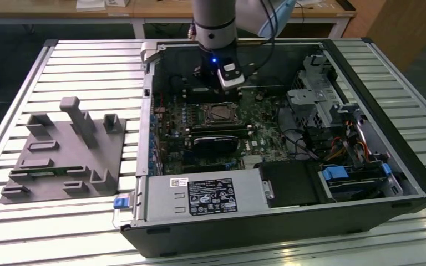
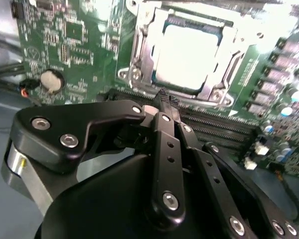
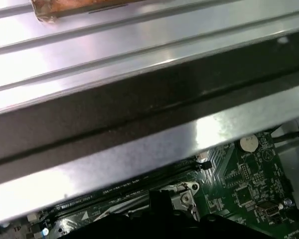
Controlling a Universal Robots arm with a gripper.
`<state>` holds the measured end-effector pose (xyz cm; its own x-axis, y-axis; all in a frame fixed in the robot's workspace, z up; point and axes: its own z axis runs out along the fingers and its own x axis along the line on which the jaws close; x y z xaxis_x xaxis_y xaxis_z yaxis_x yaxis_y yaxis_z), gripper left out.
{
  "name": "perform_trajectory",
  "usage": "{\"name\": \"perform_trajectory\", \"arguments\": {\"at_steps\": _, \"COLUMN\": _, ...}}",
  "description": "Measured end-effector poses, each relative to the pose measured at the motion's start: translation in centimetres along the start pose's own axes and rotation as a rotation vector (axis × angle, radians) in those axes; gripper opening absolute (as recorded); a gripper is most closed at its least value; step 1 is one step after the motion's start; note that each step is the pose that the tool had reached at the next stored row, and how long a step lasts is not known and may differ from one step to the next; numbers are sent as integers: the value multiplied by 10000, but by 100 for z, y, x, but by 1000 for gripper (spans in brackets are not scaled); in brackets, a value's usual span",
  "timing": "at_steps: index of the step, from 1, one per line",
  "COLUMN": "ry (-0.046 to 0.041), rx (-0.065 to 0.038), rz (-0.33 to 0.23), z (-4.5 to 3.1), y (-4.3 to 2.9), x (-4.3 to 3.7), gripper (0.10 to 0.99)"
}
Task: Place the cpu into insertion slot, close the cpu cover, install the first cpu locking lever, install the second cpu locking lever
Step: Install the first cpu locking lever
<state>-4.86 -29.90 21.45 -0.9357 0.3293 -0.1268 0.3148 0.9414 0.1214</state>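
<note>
nearly upright arm (image 1: 214,22), fingers (image 2: 167,134) together, near the cpu (image 2: 192,52)

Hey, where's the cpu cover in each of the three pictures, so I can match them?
Exterior view: cpu cover mid-board.
Second wrist view: just past the pincer, cover framing the pale cpu.
First wrist view: apparently the silvery corner by the long black slots.
Shared landmark: long black slots alongside it.
</note>
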Motion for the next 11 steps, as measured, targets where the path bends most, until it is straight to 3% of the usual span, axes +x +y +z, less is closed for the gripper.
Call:
{"name": "perform_trajectory", "arguments": {"at_steps": 3, "ry": -27, "rx": 195, "rz": -31, "z": -1, "y": -25, "x": -15, "gripper": 114}}
{"name": "perform_trajectory", "arguments": {"at_steps": 7, "ry": -8, "rx": 299, "rz": -42, "z": 2, "y": -92, "x": -39, "gripper": 114}}
{"name": "perform_trajectory", "arguments": {"at_steps": 11, "ry": 87, "rx": 415, "rz": -47, "z": 7, "y": -155, "x": -60, "gripper": 114}}
